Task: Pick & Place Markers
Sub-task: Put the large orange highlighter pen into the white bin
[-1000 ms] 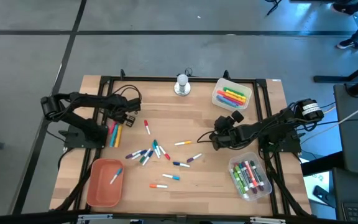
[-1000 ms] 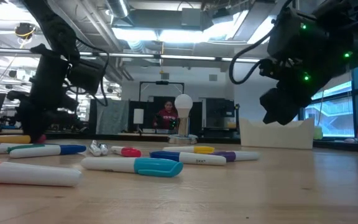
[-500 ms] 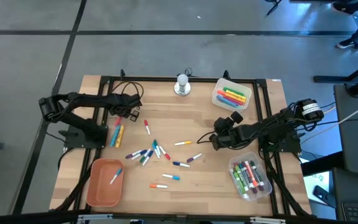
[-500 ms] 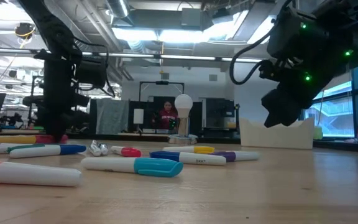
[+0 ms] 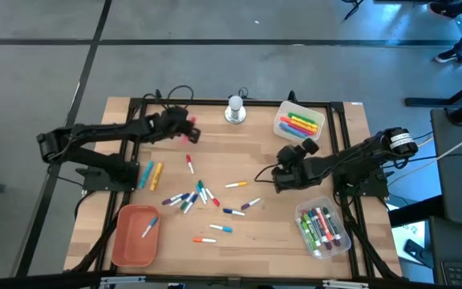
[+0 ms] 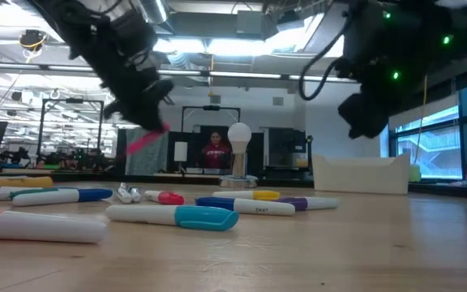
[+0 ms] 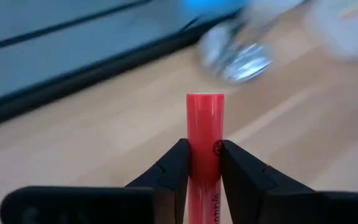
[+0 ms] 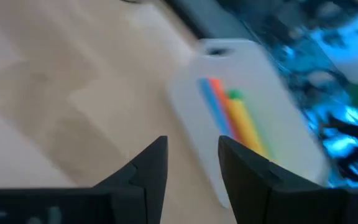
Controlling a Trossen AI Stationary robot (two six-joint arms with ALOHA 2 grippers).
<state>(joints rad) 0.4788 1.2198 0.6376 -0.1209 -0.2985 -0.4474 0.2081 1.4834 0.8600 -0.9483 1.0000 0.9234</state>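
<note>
The left gripper hangs above the desk in the upper middle-left of the high view, pinching a pink marker between its two fingers; in the left wrist view the barrel lies crosswise between the fingertips, across the gripper's own line. The nearest container ahead of it is the upper clear bin at upper right, which already holds yellow, green, orange and pink thick markers; it lies well to the right of the held marker, past the small silver-white knob at the desk's top edge. The right gripper waits right of centre with fingers spread and nothing between them, its wrist camera looking toward that same bin. A second clear bin at lower right holds red, green and dark thick markers, and the orange tray at lower left holds one thin white marker. The loose thin markers lie scattered mid-desk, below both grippers in the high view; two thick ones stay at left.
</note>
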